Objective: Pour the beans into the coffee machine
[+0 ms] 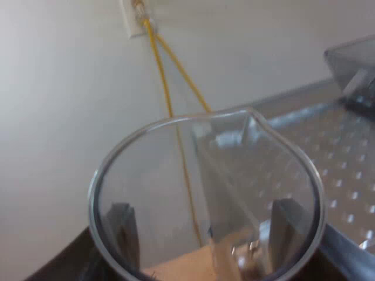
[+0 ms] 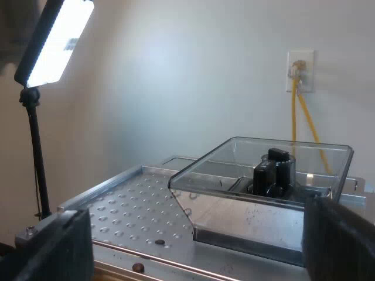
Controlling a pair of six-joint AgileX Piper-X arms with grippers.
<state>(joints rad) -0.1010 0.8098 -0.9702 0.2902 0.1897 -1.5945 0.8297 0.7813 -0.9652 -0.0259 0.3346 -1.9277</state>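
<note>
- Plain pale wall [image 2: 176, 76] carrying a white socket plate [image 2: 300, 70]
- Two yellow cables [image 2: 306, 120] plugged into the plate, hanging down the wall
- Lit LED light panel [image 2: 55, 41], tilted, on a thin black stand [image 2: 36, 158]

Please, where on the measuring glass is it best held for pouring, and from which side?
Grip the measuring glass by its round wall, coming from the side opposite the spout. The left gripper holds it so, one finger on each side, and the spout points away, toward the machine's top.
</note>
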